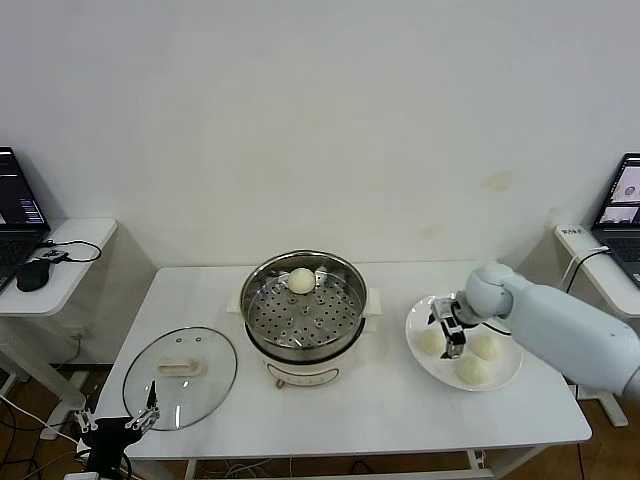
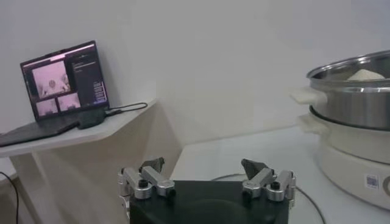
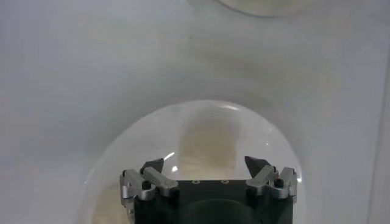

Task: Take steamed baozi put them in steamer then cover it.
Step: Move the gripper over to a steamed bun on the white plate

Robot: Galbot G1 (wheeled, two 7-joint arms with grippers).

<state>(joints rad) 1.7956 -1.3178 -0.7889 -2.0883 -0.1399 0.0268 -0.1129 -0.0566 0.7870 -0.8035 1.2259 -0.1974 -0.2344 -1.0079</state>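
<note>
The round shiny steel steamer [image 1: 303,305] on its cream-white electric base sits at the centre of the white rectangular table [image 1: 390,410]. One pale cream-white baozi [image 1: 301,280] rests on its perforated tray at twelve o'clock, close to the steel wall; the remainder of the tray is bare.

At three o'clock from the steamer lies a flat round white plate [image 1: 424,311] holding three more pale buns: one [image 1: 432,342] at nine o'clock, one [image 1: 487,346] at three and one [image 1: 473,370] at six. The right gripper [image 1: 452,330] hangs low over the plate, its jaws apart straddling the nine-o'clock bun [image 3: 207,143], not clamped on it.

At eight o'clock from the steamer a round glass lid with a cream handle [image 1: 180,366] lies flat on the table. The left gripper [image 1: 140,420] waits at the lid's eight-o'clock rim, jaws wide apart, holding nothing.
</note>
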